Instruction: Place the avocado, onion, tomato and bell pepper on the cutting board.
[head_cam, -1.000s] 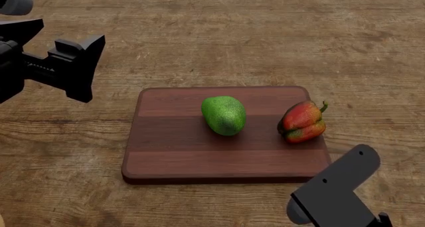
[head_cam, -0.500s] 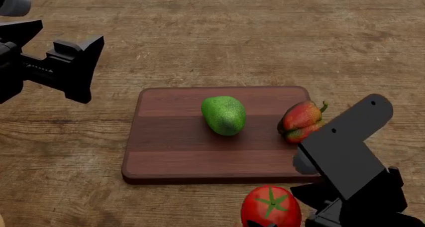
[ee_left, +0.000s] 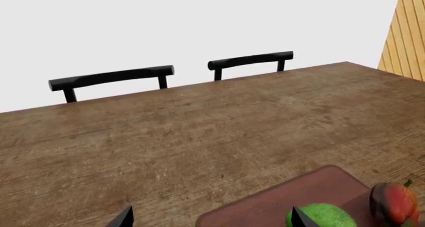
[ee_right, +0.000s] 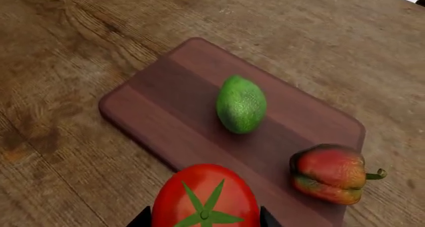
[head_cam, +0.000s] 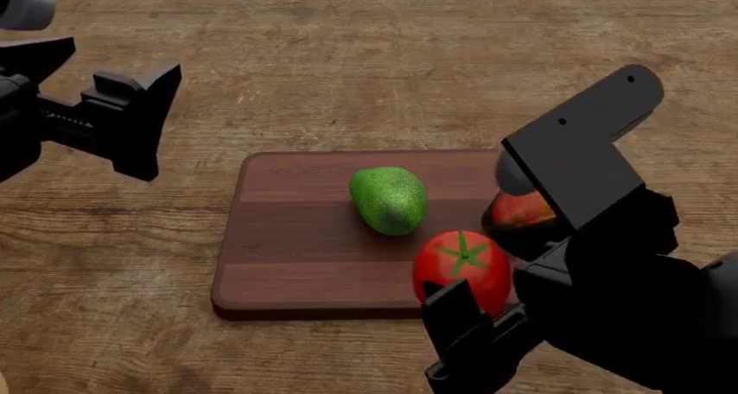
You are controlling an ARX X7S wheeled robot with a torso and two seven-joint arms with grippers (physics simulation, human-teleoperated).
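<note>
The dark reddish-brown cutting board (head_cam: 289,264) lies mid-table. On it rest the green avocado (head_cam: 389,200) at the centre and the red-green bell pepper (head_cam: 521,211) at the right end, half hidden behind my right arm. My right gripper (head_cam: 467,295) is shut on the glossy red tomato (head_cam: 462,264), held over the board's near right edge; the right wrist view shows the tomato (ee_right: 204,197) between both fingers. Left of the board, my left gripper (head_cam: 138,122) hovers open and empty, its fingertips (ee_left: 123,218) wide apart. The onion is out of view.
Bare wooden tabletop (head_cam: 381,74) surrounds the board on all sides. Two black chair backs (ee_left: 113,77) (ee_left: 249,60) stand at the table's far edge, and a slatted wooden wall (ee_left: 408,33) rises beside it.
My right arm has come up from the near edge and carried the tomato forward to the board's near right edge, now covering part of the bell pepper. The left arm stayed put.
</note>
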